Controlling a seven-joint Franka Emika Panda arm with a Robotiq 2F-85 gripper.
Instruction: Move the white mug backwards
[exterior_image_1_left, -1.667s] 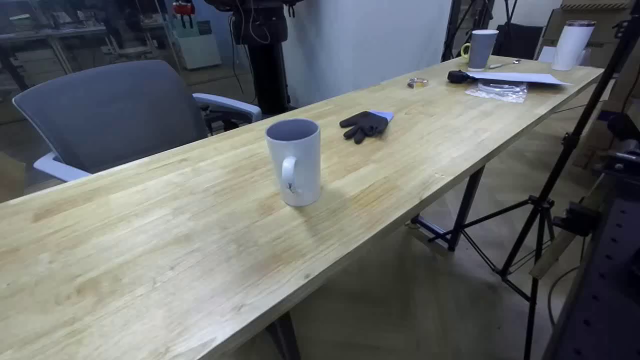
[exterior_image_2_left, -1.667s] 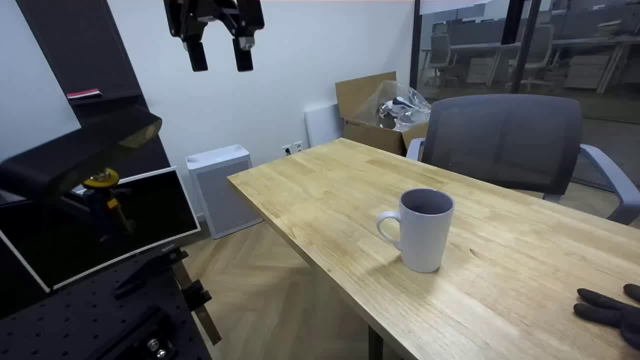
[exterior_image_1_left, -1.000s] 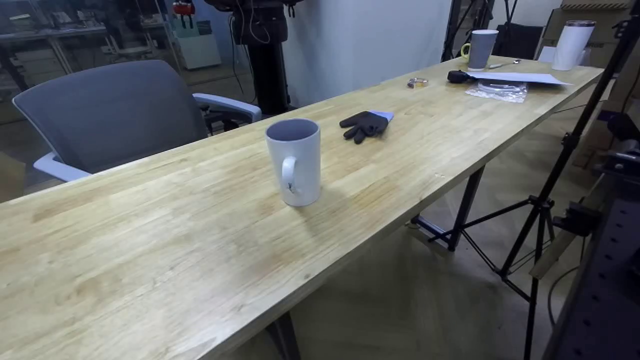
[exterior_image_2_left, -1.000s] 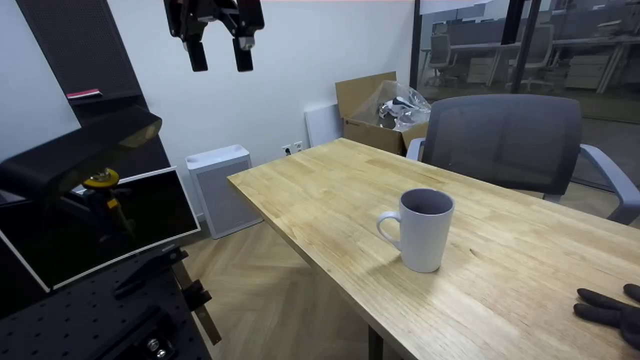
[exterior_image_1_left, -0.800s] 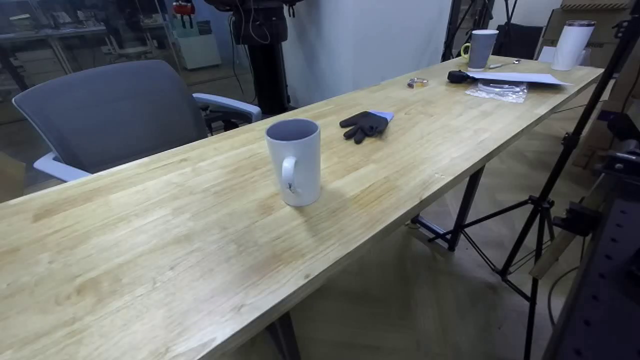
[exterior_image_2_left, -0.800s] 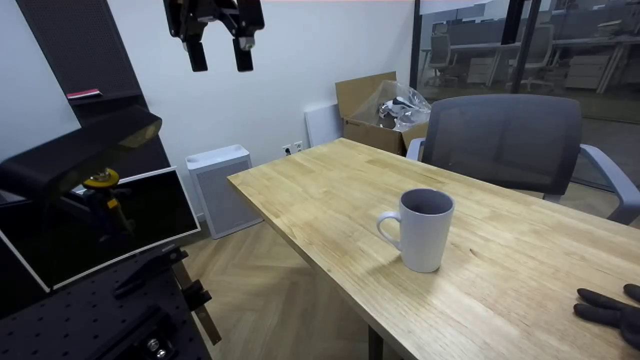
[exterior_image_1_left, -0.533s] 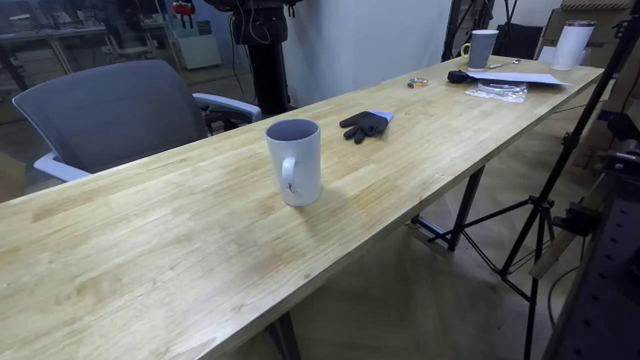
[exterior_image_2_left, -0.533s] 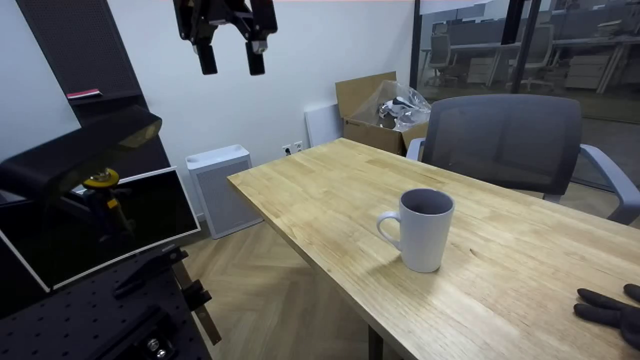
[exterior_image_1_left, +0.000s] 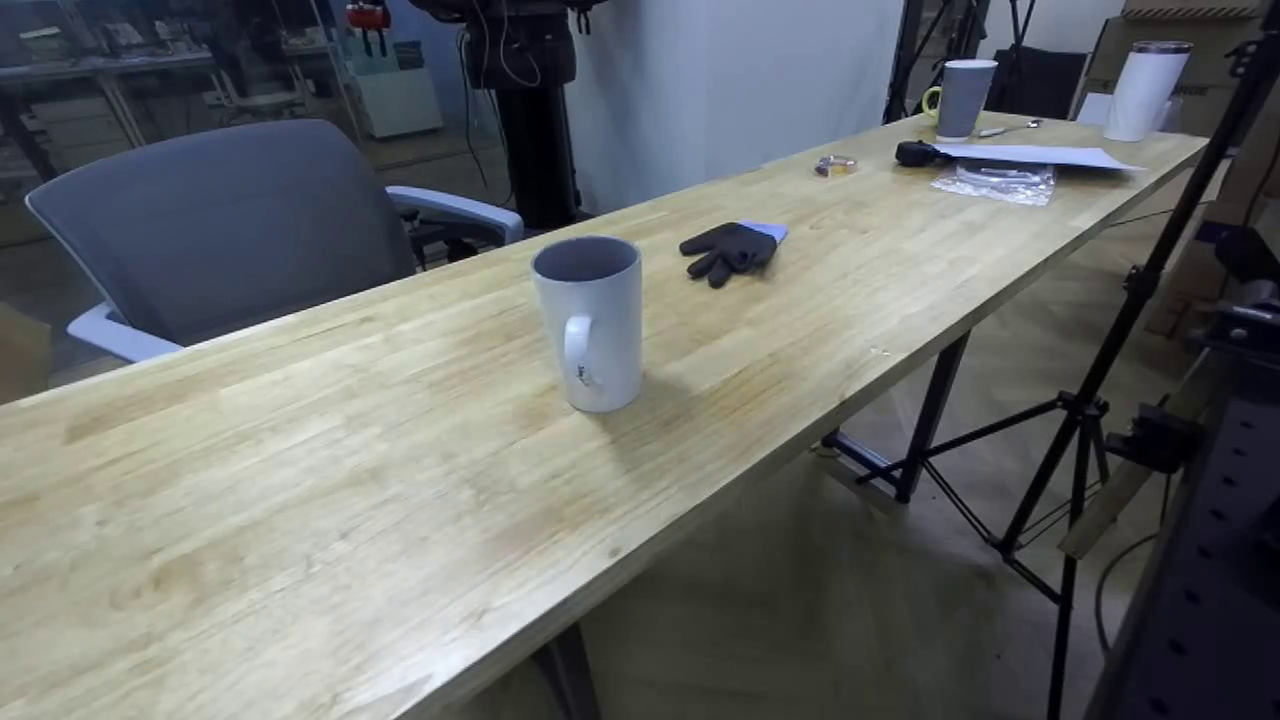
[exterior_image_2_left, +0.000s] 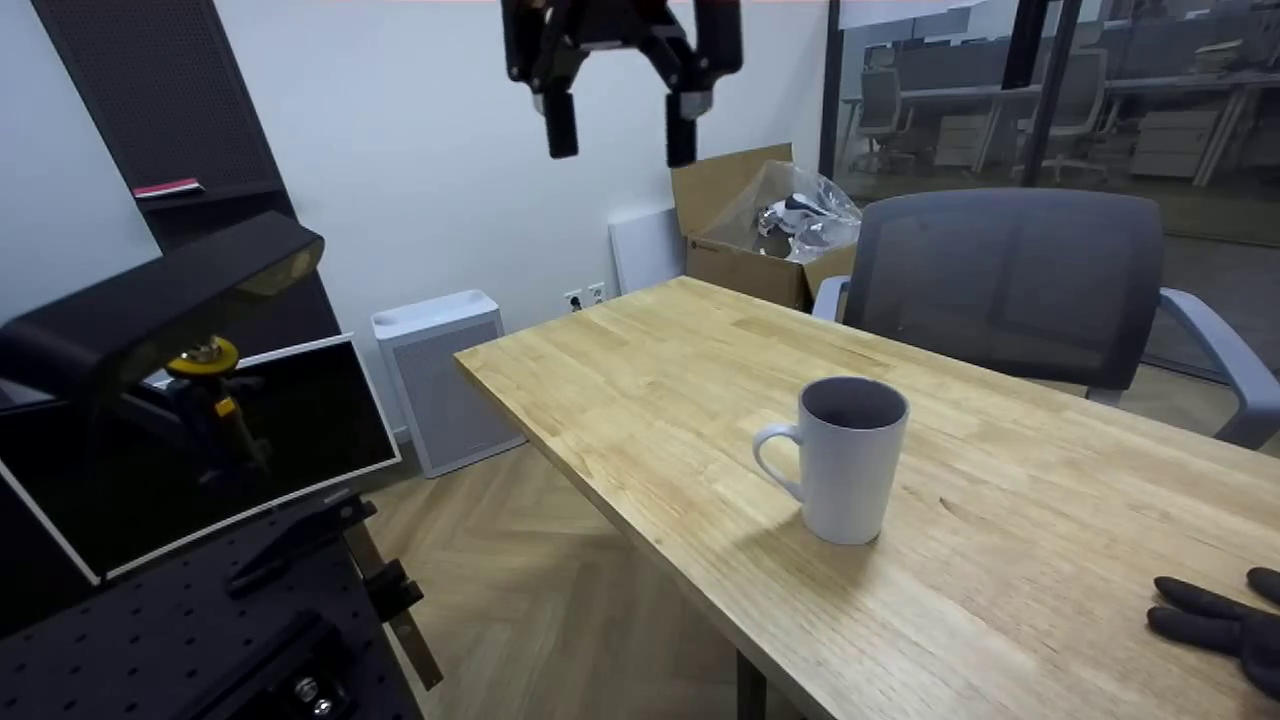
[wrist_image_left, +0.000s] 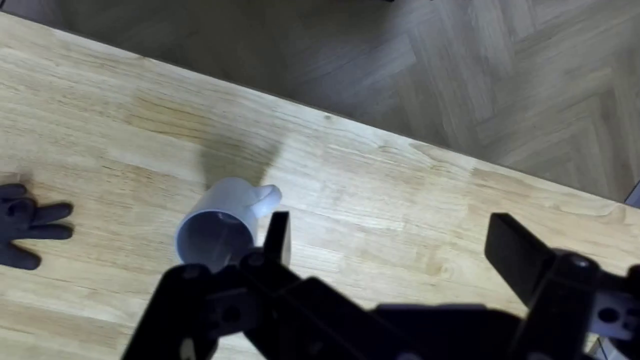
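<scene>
Gripper (exterior_image_2_left: 621, 148) downturned, higher than the white mug (exterior_image_2_left: 850, 485), jaws wide apart and empty

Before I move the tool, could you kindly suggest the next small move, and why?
I'd probably shift the open tool sideways toward the white mug before lowering: in the wrist view, the mug lies outside the fingers, left of the gap between them.

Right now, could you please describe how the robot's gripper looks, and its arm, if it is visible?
The gripper is mostly black, with angular linked pieces and two fingers ending in flat, rectangular black pads. Small silver-grey patches show near the pads' bases. The wrist view shows a grey plate with a round dark hole. I can make out no lettering; the arm is not visible.
</scene>
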